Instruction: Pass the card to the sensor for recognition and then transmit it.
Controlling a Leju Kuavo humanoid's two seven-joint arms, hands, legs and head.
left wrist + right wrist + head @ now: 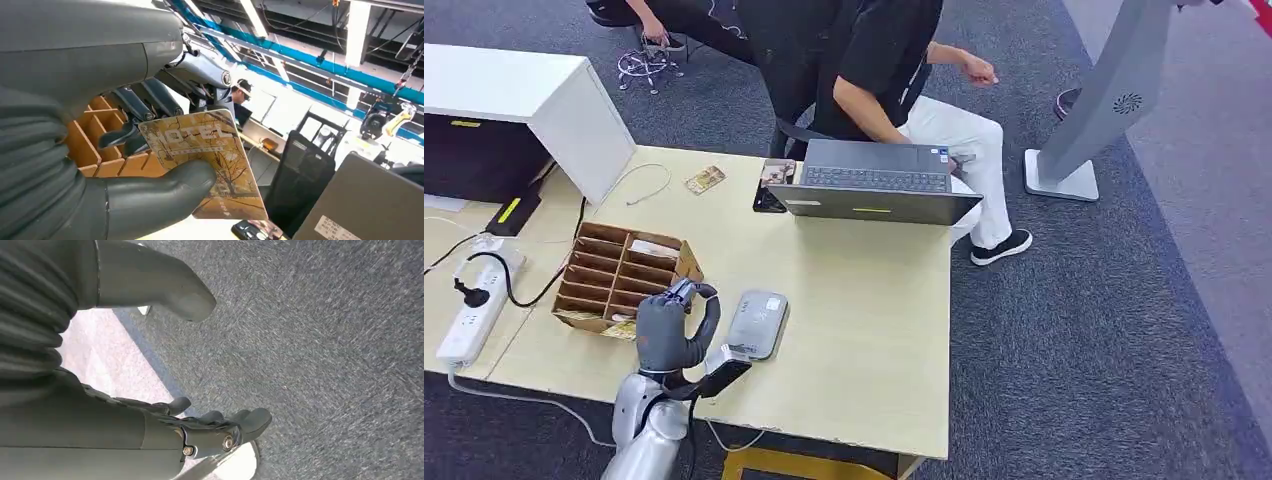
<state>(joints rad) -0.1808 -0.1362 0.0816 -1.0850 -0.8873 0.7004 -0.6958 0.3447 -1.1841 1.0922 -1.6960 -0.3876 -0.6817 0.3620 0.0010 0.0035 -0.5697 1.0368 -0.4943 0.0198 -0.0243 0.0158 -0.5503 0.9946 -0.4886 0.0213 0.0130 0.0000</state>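
Light wooden table (854, 330) on grey carpet (1084, 340), with a white cabinet (544, 95) at its far left corner. A person in a black shirt (874, 60) sits at the far side behind an open grey laptop (876, 185), and a grey stand (1104, 100) rises from the carpet off to the right. A wooden divided box (619, 275) sits near the table's front left, a white power strip (469, 310) with a black cable to its left. A grey card sensor (756, 322) lies just right of the box, near the front edge. The left hand (669, 325) hangs between box and sensor, above the table; in the left wrist view the thumb (165, 192) pinches a brown hotel card (207, 160) against the dark fingers (132, 120) behind it, card off the table, beside the sensor, not on it. Another small card (705, 180) lies flat on the table behind the box, near a black phone (771, 185) by the laptop. The right hand (150, 390) hangs over the carpet, thumb apart, fingers loosely curled, holding nothing.
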